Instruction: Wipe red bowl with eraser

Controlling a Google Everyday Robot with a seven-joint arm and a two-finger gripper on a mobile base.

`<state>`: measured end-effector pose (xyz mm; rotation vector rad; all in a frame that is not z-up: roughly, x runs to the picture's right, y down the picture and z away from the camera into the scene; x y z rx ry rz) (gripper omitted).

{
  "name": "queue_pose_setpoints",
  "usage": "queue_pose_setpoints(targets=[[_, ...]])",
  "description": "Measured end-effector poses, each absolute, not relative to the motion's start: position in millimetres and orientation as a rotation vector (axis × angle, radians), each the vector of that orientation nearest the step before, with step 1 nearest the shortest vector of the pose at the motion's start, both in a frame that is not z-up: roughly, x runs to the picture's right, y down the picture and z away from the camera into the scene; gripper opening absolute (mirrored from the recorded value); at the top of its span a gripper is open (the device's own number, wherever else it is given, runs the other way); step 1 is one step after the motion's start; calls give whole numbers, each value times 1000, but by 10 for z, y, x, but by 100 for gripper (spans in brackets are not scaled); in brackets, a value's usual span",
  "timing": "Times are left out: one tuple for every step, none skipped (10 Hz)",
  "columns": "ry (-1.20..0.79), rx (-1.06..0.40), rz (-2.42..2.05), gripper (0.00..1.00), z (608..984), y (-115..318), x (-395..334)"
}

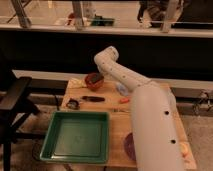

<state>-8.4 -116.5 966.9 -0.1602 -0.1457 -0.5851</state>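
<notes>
The red bowl (93, 80) sits at the back left of the wooden table (115, 120). My arm reaches from the lower right up to a bend, then down towards the bowl. The gripper (96, 74) is right above the bowl, at its rim. The eraser is visible as a dark block at the gripper.
A green tray (77, 135) lies at the front left. A long dark-handled tool (93, 98) and a small black-and-grey lump (73, 104) lie between the tray and the bowl. A dark maroon disc (128, 146) shows beside my arm. A dark chair (15, 100) stands at the left.
</notes>
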Motion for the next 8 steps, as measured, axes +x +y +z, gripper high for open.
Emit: queue_pose_setpoints(targets=[[-164,-152,-582,2,9648,-1179,-134],[-179,-144,-579,2,9619,-1188,-165],[-194,-138,-578,2,9599,-1185,-200],[-205,-134,-577,2,9584,-1188,-239],[-217,-129,-577,2,9572,-1186,-288],[-223,-123,-576,2,9562,-1196,-299],[-226,-119,-575,2,9556,-1205,-291],[-230,-113,-579,2,9552,-1220,-324]])
